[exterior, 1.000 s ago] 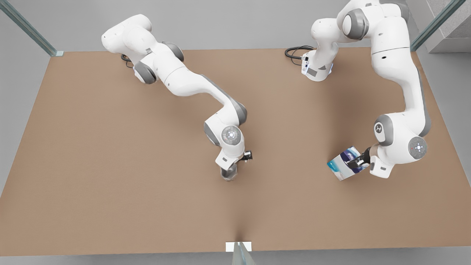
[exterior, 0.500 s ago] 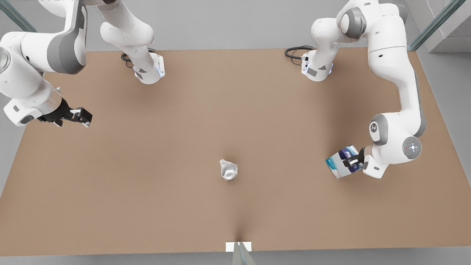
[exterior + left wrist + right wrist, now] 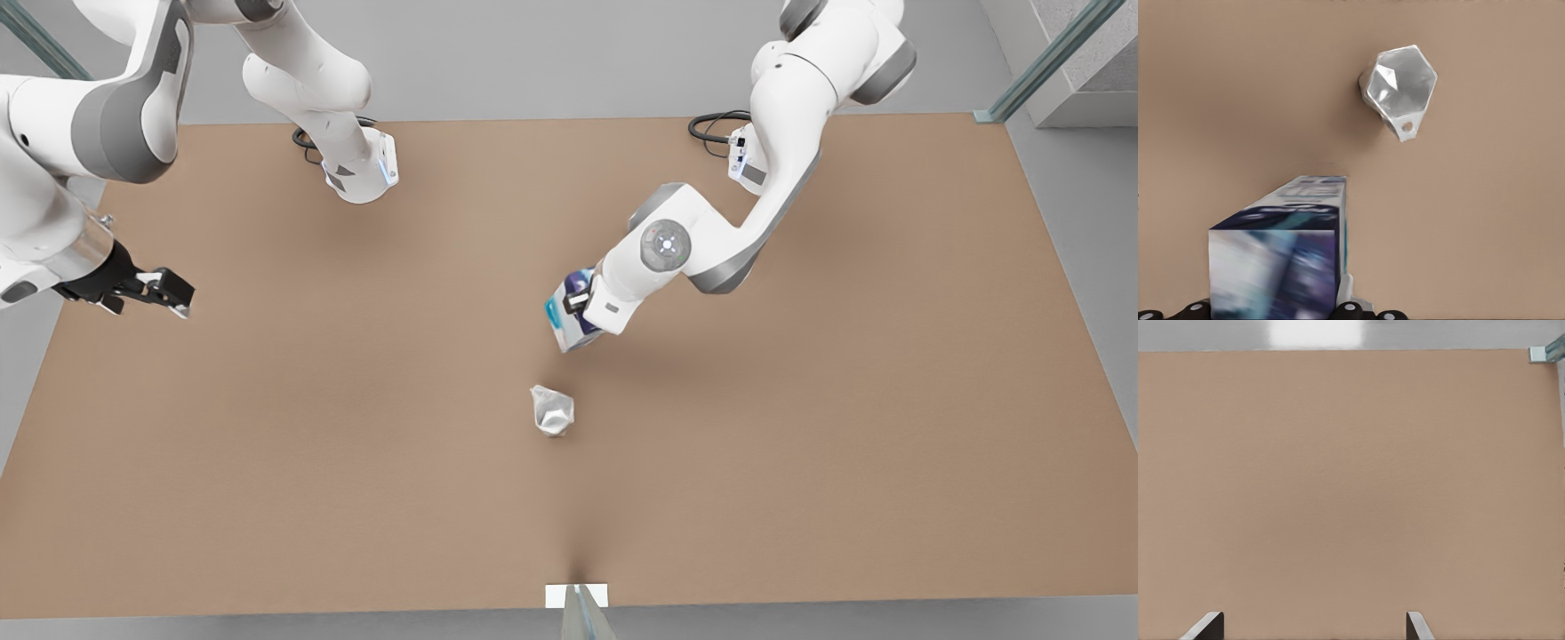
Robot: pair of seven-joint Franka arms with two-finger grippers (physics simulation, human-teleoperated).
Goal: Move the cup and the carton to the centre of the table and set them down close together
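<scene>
Front view, left to right
Right end effector (image 3: pixel 169 293): far left of the counter (image 3: pixel 267 462), fingers spread, empty, waiting.
Cup (image 3: pixel 552 410): standing mid-counter; probably light, slick-faceted.
Carton (image 3: pixel 565 318): clamped by left end effector (image 3: pixel 580 300), near cup; likely stiff, grip flat sides.

We log both arms as glossy white shells with mid-grey bands at the joints. The left arm (image 3: pixel 711 240) carries a round grey cap with a ringed light and small coloured dots at its wrist joint; a black cable (image 3: pixel 711 127) coils at 9 o'clock from its base. The right arm (image 3: pixel 80 133) has a metallic collar before its black gripper (image 3: pixel 164 293). Both bases show grey triangle markings and a blue-lit edge.
</scene>
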